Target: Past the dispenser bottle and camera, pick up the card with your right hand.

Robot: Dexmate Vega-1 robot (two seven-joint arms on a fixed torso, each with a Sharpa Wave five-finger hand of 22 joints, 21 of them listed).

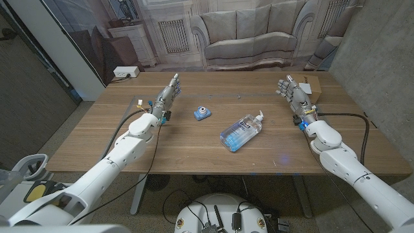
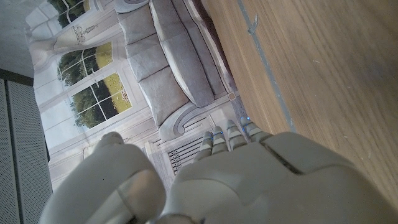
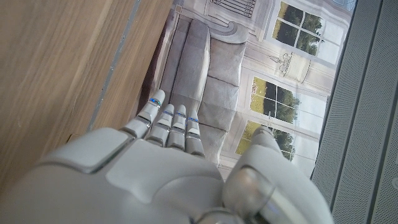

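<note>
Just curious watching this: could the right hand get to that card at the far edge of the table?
Probably yes. The right hand stands open beside the card, with nothing between them; the dispenser bottle lies off toward the middle.

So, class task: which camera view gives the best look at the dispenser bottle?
The head view. There the dispenser bottle lies on its side near the middle of the table, seen whole with pump and label. The left wrist view gives wood, a backdrop and the left hand, no bottle; the right wrist view likewise, with the right hand.
</note>
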